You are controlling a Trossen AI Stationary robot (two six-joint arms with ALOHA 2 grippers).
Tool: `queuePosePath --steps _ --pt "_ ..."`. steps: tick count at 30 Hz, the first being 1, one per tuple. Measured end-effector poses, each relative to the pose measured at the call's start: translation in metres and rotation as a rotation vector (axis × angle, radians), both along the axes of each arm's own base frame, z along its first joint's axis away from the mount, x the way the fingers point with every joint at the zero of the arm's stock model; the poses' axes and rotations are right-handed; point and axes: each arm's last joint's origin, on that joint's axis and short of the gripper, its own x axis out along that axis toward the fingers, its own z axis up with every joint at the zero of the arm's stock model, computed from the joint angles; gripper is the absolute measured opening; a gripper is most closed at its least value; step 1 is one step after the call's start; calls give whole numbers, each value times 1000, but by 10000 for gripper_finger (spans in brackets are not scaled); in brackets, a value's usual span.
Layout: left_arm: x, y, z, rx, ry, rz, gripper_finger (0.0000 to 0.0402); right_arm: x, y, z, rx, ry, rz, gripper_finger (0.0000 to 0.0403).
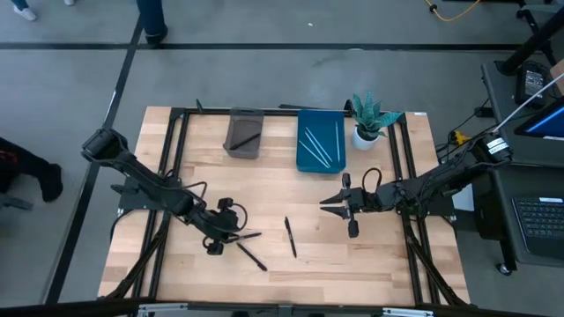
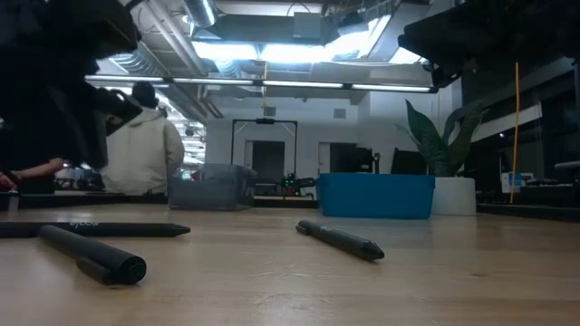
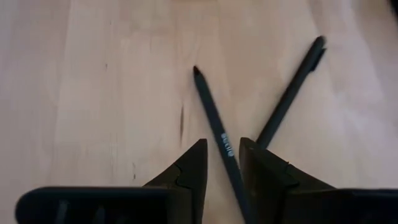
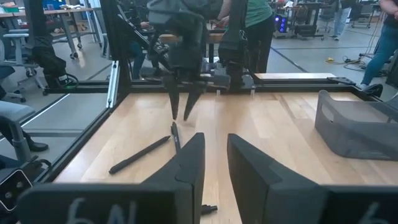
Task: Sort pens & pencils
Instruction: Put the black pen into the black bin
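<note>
Three black pens lie flat on the wooden table (image 1: 370, 264). One black pen (image 3: 210, 106) runs between the fingers of my open left gripper (image 3: 222, 144), which tips down over it near the front left (image 1: 231, 233); the fingers stand on either side without touching it. A second black pen (image 3: 292, 87) lies at an angle beside the first, and a third (image 1: 290, 236) lies at the centre. My right gripper (image 1: 328, 203) hangs open and level right of centre, with nothing between its fingers (image 4: 215, 135).
At the far edge stand a grey bin (image 1: 244, 132) holding a black pen, a blue tray (image 1: 320, 141) holding pale sticks, and a potted plant (image 1: 368, 119). A black frame (image 1: 172, 167) borders the table. People stand in the room beyond.
</note>
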Motion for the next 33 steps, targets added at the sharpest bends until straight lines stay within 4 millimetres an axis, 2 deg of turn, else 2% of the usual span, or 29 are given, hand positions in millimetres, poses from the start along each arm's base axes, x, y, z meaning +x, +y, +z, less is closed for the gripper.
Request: queuePosePath --steps 7,25,33 --pt "4 3 -7 -6 33 43 112 0 0 0 2 0 0 72" --pt "4 2 -8 -81 59 89 113 0 0 -1 -5 5 1 71" --pt "10 -2 -22 -63 103 77 112 0 0 -1 -7 8 1 71"
